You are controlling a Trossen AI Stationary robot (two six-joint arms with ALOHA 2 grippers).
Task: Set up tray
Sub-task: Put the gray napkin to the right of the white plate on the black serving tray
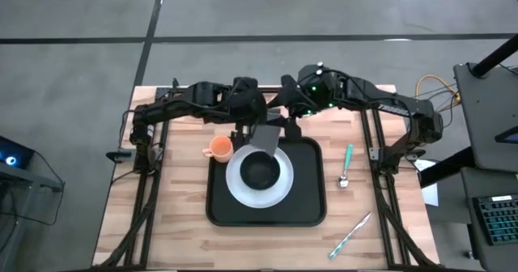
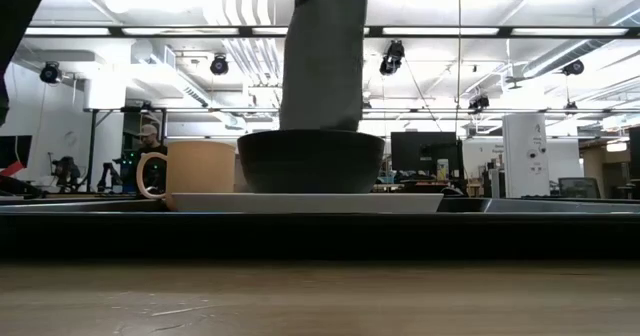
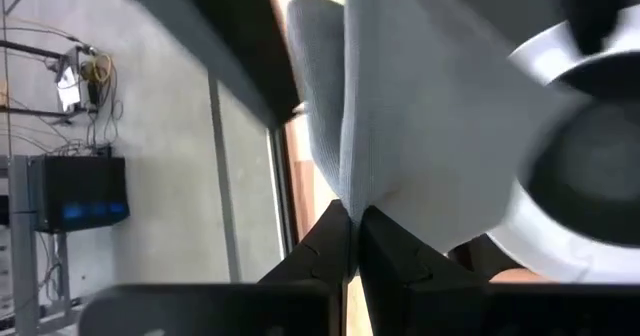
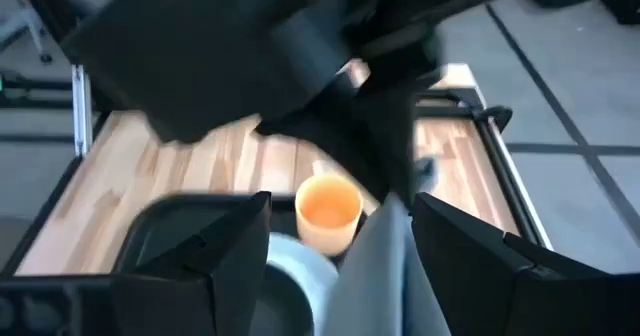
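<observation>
The black tray (image 1: 312, 211) lies mid-table and carries a white plate (image 1: 279, 193) with a black bowl (image 1: 259, 172) on it. An orange cup (image 1: 218, 148) stands at the tray's far left corner. A grey cloth (image 2: 322, 56) hangs over the bowl (image 2: 310, 161), its lower edge down at the bowl's rim. My left gripper (image 3: 352, 214) is shut on the cloth's top. My right gripper (image 4: 345, 241) is open beside it, one finger on either side of the cloth (image 4: 375, 266), apart from it. My left gripper pinches the grey cloth between its two fingers at an upper edge (image 3: 350, 198), coming from above and pointing down. The cloth hangs below the fingers, lifted clear of the table, slack and folded along its length. Whether its lower edge (image 2: 320, 126) touches the bowl, I cannot tell.
A teal-handled spoon (image 1: 346, 165) lies on the wood right of the tray. A second teal-handled utensil (image 1: 350, 234) lies nearer the table's near right corner. Both arms crowd the tray's far edge. Bare wood shows on the left (image 1: 174, 199).
</observation>
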